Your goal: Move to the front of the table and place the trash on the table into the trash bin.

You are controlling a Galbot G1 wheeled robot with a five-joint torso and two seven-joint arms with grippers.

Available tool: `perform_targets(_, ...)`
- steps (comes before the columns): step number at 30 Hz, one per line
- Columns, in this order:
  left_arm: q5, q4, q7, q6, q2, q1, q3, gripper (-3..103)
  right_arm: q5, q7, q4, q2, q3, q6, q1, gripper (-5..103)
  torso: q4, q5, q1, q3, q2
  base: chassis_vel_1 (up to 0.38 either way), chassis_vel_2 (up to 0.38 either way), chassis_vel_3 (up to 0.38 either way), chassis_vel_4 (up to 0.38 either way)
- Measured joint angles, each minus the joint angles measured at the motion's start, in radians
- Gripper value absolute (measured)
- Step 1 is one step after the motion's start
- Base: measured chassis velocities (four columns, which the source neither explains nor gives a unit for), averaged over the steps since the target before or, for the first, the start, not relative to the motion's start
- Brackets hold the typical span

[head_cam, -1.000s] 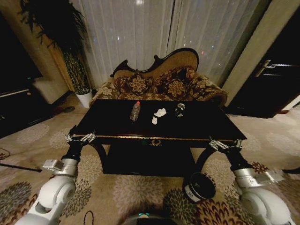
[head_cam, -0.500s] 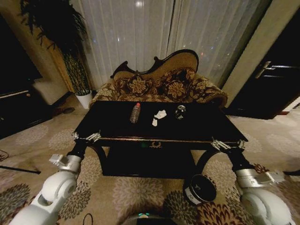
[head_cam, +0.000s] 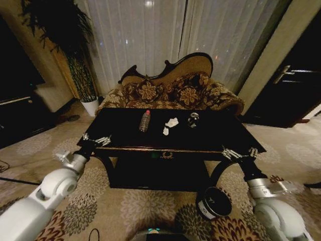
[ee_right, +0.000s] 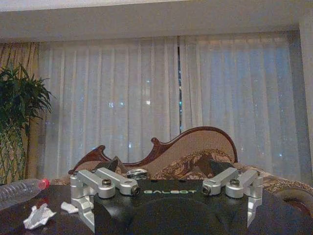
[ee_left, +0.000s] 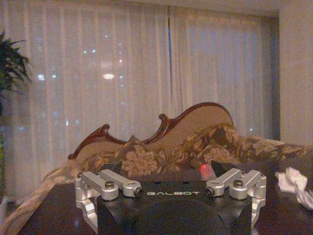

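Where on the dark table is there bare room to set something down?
The glossy near-black table is bare along its near edge and at both ends. The crowded strip is toward the sofa side: clear plastic bottle, crumpled white paper, shiny crushed can.

I count four pieces of trash on the table (head_cam: 125, 130): one bottle (head_cam: 145, 120) toward its left half, two scraps of crumpled white paper (head_cam: 172, 121) near the middle, the smaller one (head_cam: 165, 130) closer to the front edge, and one crushed can (head_cam: 193, 119) just right of centre. One trash bin (head_cam: 214, 202) lies off the front right corner. I see two grippers, left gripper (head_cam: 96, 140) and right gripper (head_cam: 239, 153).
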Motion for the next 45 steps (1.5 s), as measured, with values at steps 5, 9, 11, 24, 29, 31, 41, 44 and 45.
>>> perform_targets(5,-0.046,0.074,-0.003,0.019,0.036,-0.202,0.164,100,0.000,0.003,-0.002,-0.003,0.001,-0.005,0.002,100,0.0002,0.0002,0.000,0.000,0.000,0.000,0.000,0.000,0.000)
perform_targets(9,-0.068,0.119,-0.004,0.029,0.032,-0.339,0.307,100,-0.001,0.004,-0.002,-0.002,0.000,-0.010,0.004,100,0.0002,0.0002,0.000,0.000,0.000,0.000,0.000,0.000,0.000)
perform_targets(11,-0.071,0.125,-0.003,0.032,0.027,-0.360,0.330,100,-0.001,0.004,-0.003,-0.001,0.001,-0.010,0.004,100,0.0002,0.0002,0.000,0.000,0.000,0.000,0.000,0.000,0.000)
perform_targets(24,-0.079,0.235,0.015,0.050,-0.090,-0.624,0.597,100,-0.010,-0.002,-0.010,0.024,0.004,-0.010,-0.003,100,0.0001,0.0002,0.000,0.000,0.000,0.000,0.000,0.000,0.000)
perform_targets(29,-0.088,0.291,0.011,0.058,-0.145,-0.661,0.635,102,-0.013,-0.004,-0.014,0.026,0.007,-0.008,-0.006,100,0.0002,0.0001,0.000,0.000,0.000,0.000,0.000,0.000,0.000)
perform_targets(31,-0.084,0.314,0.011,0.058,-0.166,-0.694,0.687,100,-0.016,-0.004,-0.017,0.033,0.005,-0.008,-0.003,100,0.0002,0.0002,0.000,0.000,0.000,0.000,0.000,0.000,0.000)
perform_targets(41,-0.087,0.387,0.016,0.054,-0.234,-0.738,0.777,98,-0.019,-0.008,-0.021,0.040,0.012,-0.005,-0.009,100,0.0001,0.0002,0.000,0.000,0.000,0.000,0.000,0.000,0.000)
perform_targets(44,-0.082,0.399,0.019,0.052,-0.241,-0.738,0.779,98,-0.019,-0.008,-0.022,0.040,0.014,-0.005,-0.012,100,0.0001,0.0001,0.000,0.000,0.000,0.000,0.000,0.000,0.000)
perform_targets(45,-0.080,0.403,0.019,0.050,-0.244,-0.736,0.779,98,-0.019,-0.008,-0.022,0.040,0.015,-0.004,-0.012,100,0.0001,0.0002,0.000,0.000,0.000,0.000,0.000,0.000,0.000)
